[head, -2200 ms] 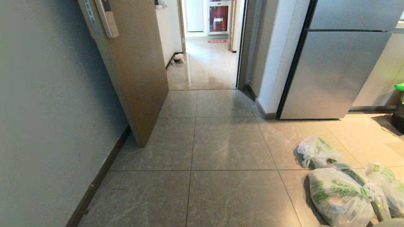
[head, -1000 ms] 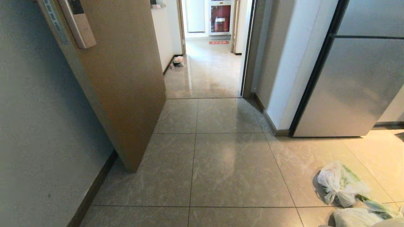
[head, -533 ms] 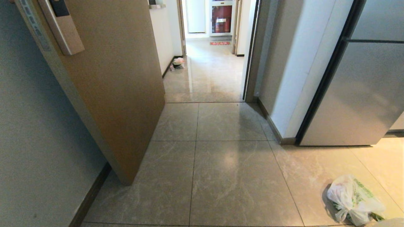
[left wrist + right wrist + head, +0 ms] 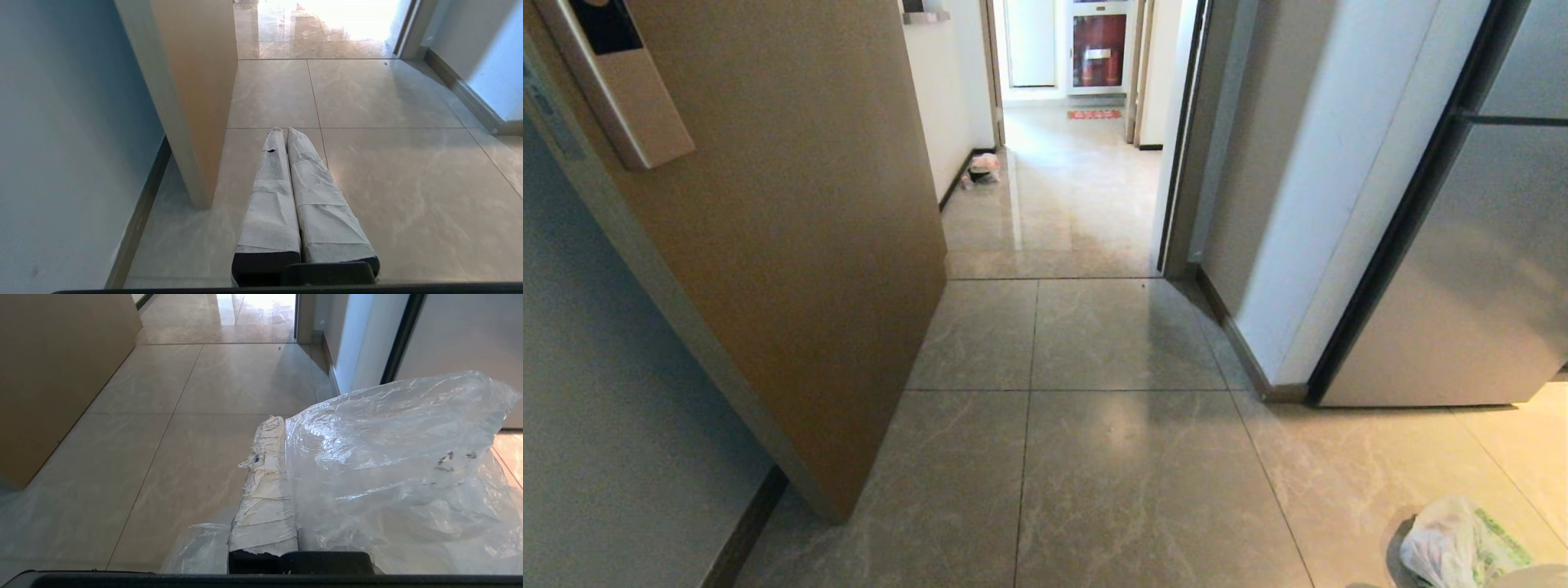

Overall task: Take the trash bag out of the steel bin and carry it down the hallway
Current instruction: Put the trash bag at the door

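The trash bag (image 4: 388, 457), thin clear plastic, is bunched over my right gripper (image 4: 282, 421), which is shut on its film. One taped fingertip (image 4: 269, 428) shows; the other is hidden under the plastic. My left gripper (image 4: 284, 130) hangs low over the floor tiles, its two taped fingers pressed together with nothing between them. The hallway (image 4: 1062, 188) with glossy beige tiles lies straight ahead through an open doorway. The steel bin is out of view. Neither arm shows in the head view.
A brown door (image 4: 792, 245) stands open close on the left, its edge (image 4: 192, 122) near my left gripper. A white wall corner (image 4: 1307, 204) and a steel fridge (image 4: 1478, 286) are on the right. A white grocery bag (image 4: 1454, 551) lies at bottom right. Small rubbish (image 4: 984, 167) sits by the hallway wall.
The whole head view has shifted: the camera has moved forward toward the doorway. The door looms larger on the left and all but one of the grocery bags have slid out at the bottom right.
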